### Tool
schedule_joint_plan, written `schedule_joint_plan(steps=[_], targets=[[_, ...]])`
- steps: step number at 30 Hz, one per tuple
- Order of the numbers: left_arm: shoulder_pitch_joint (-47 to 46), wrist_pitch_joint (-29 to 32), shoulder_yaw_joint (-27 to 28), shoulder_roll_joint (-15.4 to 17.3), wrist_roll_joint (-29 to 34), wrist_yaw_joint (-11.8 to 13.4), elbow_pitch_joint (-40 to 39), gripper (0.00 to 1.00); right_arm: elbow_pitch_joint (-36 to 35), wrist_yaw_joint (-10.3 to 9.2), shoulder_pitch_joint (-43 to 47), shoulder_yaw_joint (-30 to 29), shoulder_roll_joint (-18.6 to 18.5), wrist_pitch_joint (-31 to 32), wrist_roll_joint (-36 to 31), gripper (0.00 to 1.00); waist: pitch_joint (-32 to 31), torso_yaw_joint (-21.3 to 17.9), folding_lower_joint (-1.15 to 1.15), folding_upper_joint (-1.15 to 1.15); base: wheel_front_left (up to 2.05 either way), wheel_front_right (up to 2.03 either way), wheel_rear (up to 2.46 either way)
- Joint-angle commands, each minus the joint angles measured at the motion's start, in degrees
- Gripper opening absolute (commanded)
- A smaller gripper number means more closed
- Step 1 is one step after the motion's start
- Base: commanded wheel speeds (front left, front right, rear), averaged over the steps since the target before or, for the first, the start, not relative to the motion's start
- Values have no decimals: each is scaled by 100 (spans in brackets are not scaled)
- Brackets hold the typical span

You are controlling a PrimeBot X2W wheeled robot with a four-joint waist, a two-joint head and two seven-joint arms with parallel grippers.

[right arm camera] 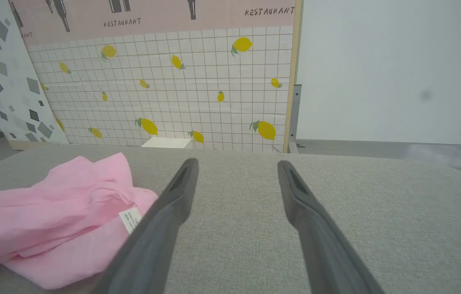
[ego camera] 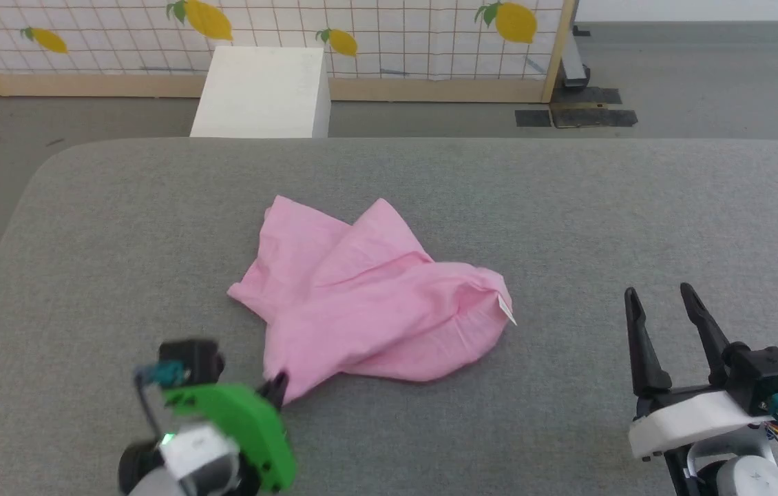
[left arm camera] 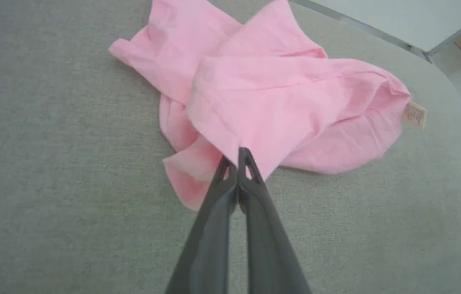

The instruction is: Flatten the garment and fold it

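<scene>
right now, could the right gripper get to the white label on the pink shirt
Probably yes. The right gripper stands open, and bare grey table lies between it and the label on the garment edge facing it.

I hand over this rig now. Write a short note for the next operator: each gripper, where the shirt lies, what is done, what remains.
Left gripper: shut on the garment, pinching its near edge.
Right gripper: open, empty, to the right of the garment and apart from it.
The garment lies crumpled in a heap on the middle of the table, with its white label tag at the right end.
Done: the first grasp only.
To do: flatten it, then fold it.
</scene>
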Motion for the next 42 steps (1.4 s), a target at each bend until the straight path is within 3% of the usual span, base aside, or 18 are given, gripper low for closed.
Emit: schedule_joint_plan(steps=[1, 5, 9, 11, 15, 22, 33, 42], targets=[[293, 70, 81, 112, -84, 147, -166, 0, -10, -9, 51, -10, 2, -21, 41, 100, 9, 69, 0, 0, 0, 0, 0], [951, 131, 376, 342, -237, 537, -402, 0, -26, -9, 43, -21, 2, -8, 27, 100, 63, 207, 0, 0, 0, 0, 0], [1211, 65, 545, 443, -190, 831, -139, 0, -30, -9, -9, 12, 2, 20, 8, 100, 107, 294, 0, 0, 0, 0, 0], [1167, -228, 659, 368, -103, 912, 21, 100, -37, -9, -29, 55, 2, 45, 1, 100, 130, 326, 0, 0, 0, 0, 0], [985, -1158, 896, 33, 4, 812, 194, 100, -78, -9, -31, 145, 2, 142, -9, 100, 147, 384, 0, 0, 0, 0, 0], [685, -3045, 1097, -504, 314, 150, 401, 100, -205, -9, 101, 702, 2, 1001, 1, 100, 116, 468, 0, 0, 0, 0, 0], [527, -3274, 1855, -1442, 1707, -658, 267, 100, 65, -9, 47, 1456, 2, 3352, -100, 100, 249, 706, 0, 0, 0, 0, 0], [503, -3275, 2235, -1715, 2082, -1095, 426, 100, 515, -9, -414, 1704, -126, 4364, -242, 100, 405, 925, 0, 0, 0, 0, 0]])
